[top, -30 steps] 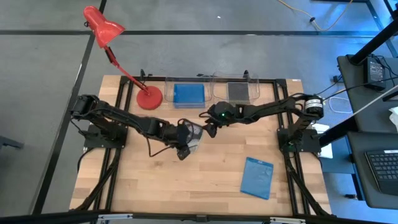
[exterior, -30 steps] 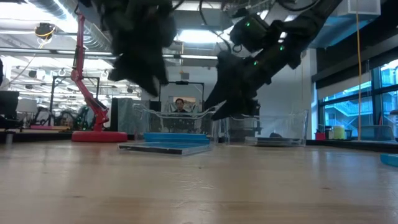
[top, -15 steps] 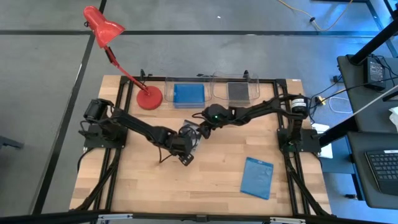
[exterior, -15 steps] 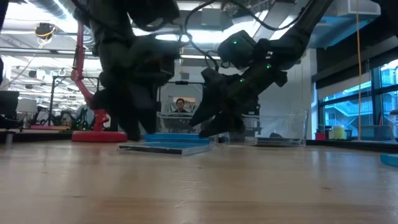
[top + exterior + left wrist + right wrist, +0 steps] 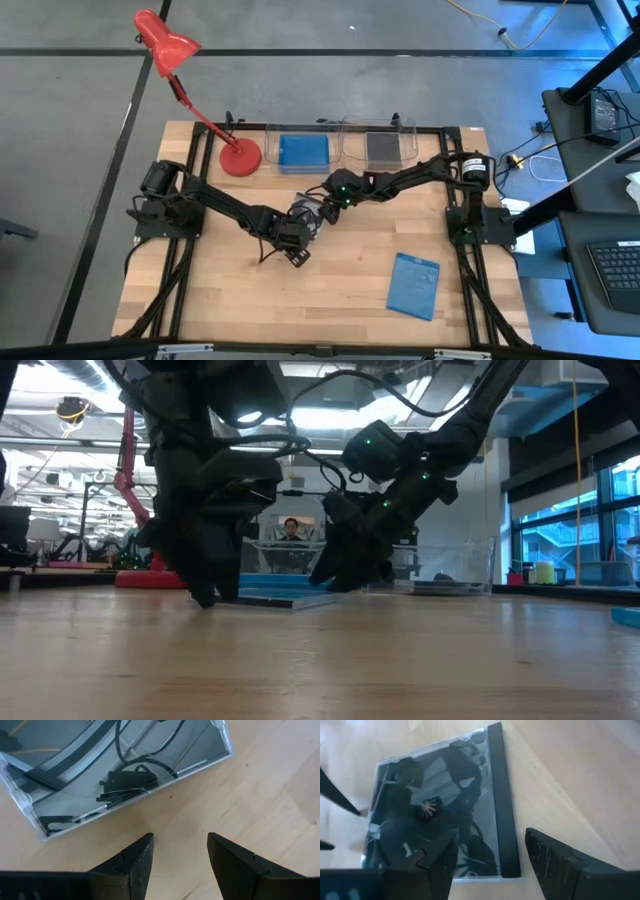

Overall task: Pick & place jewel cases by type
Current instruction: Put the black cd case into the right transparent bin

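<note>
Working a clear flat square plastic jewel case (image 5: 440, 805) lying flat mid-table, left gripper (image 5: 180, 852) and right gripper (image 5: 487, 855) both low over it, fingers spread, nothing pinched. Looks light, stiff, slick, brittle: grip opposite edges. Farther off, blue flat jewel case (image 5: 414, 285) near the right side
</note>
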Controlling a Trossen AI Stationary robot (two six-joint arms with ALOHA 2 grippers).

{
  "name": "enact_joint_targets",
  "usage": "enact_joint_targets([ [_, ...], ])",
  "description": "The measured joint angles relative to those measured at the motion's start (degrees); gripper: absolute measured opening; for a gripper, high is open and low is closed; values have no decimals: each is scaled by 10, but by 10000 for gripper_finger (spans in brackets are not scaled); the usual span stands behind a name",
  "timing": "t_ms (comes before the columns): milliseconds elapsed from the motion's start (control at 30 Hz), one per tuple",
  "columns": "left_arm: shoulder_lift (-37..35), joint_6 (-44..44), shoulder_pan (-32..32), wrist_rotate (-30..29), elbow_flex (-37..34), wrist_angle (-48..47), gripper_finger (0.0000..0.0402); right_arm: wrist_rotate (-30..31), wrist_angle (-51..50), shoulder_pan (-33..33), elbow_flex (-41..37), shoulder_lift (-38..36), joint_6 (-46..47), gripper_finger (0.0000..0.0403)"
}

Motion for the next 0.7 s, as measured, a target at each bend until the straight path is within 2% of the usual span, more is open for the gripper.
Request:
enact_joint_targets([
  [300, -1, 33, 0, -3, 2, -66, 184, -126, -20, 10, 1, -1, 10, 234],
  [600, -2, 64, 0, -1, 1, -78, 184, -161, -23, 36, 0, -1, 37, 234],
  [700, -2, 69, 0, 1, 1, -77, 184, -210, -21, 33, -1, 0, 54, 234],
])
